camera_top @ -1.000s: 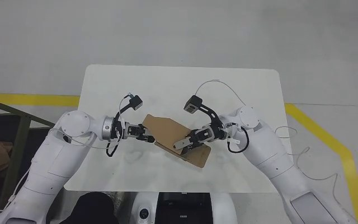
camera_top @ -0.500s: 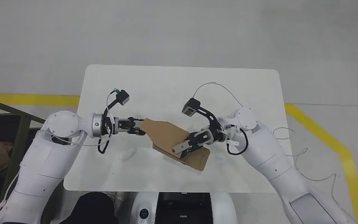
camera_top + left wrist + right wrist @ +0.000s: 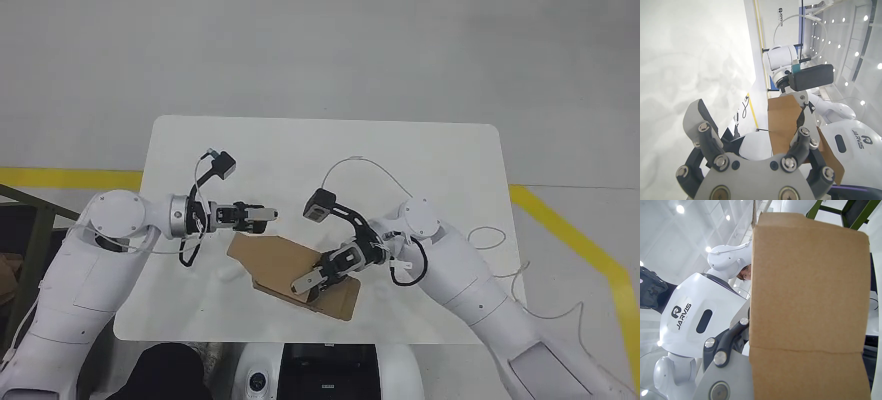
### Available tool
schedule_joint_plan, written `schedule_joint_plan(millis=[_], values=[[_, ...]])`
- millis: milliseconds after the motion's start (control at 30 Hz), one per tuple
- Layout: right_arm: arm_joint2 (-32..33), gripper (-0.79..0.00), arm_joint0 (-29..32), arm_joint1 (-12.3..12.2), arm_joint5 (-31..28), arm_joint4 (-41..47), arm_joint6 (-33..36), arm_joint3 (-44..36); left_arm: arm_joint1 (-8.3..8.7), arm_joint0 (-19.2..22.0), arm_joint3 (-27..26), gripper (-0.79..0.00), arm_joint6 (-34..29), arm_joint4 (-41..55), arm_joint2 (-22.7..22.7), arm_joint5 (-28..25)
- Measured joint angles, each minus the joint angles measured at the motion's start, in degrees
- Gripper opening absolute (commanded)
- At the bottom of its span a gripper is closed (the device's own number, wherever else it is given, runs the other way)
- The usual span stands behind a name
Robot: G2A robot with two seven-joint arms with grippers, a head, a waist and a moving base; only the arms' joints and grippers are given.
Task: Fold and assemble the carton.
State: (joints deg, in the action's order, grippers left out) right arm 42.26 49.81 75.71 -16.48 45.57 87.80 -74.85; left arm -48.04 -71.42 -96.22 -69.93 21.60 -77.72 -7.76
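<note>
The carton (image 3: 285,272) is a flat brown cardboard blank held well above the near middle of the white table (image 3: 440,150). My right gripper (image 3: 306,284) is shut on its near edge. In the right wrist view the carton (image 3: 808,298) rises broadside, with one finger (image 3: 732,334) beside its fold line. My left gripper (image 3: 256,213) hovers just beyond the carton's far left corner, apart from it and open. The left wrist view shows the left gripper (image 3: 751,115) with nothing between its fingers, and the carton (image 3: 781,121) farther off in the right arm's grip.
A thin white cable (image 3: 385,165) loops from the right arm over the table's middle. The back and right of the tabletop are bare. The carton's near edge lies close to the table's front edge (image 3: 300,340). A yellow line (image 3: 570,230) marks the floor on both sides.
The right gripper has carried the carton to the left and toward the table's near edge. The left gripper has come off the carton's corner, moved back and now stands open.
</note>
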Motion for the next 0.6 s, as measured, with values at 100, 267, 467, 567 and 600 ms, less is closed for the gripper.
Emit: schedule_joint_plan(millis=[100,267,467,567,600], values=[[0.5,-0.785,-0.2,0.0,-0.2,-0.4,-0.2,0.9,0.01,-0.1,-0.3,0.0,-0.7,0.5,0.0,-0.3],[1.6,-0.785,-0.3,-0.2,-0.4,-1.1,-0.4,1.8,0.07,-1.1,-1.4,0.0,-0.8,1.3,-0.2,0.0],[2.8,-0.785,-0.1,-0.4,-0.7,-1.7,-0.7,2.6,0.13,-2.3,-2.5,0.0,-0.1,1.6,-0.6,0.4],[3.5,-0.785,0.1,-0.6,-0.8,-2.1,-0.8,2.8,0.18,-2.9,-2.8,0.0,0.1,1.6,-0.9,0.5],[3.7,-0.785,0.1,-0.7,-0.8,-2.2,-0.8,2.8,0.2,-3.1,-3.0,0.0,0.2,1.6,-1.0,0.6]])
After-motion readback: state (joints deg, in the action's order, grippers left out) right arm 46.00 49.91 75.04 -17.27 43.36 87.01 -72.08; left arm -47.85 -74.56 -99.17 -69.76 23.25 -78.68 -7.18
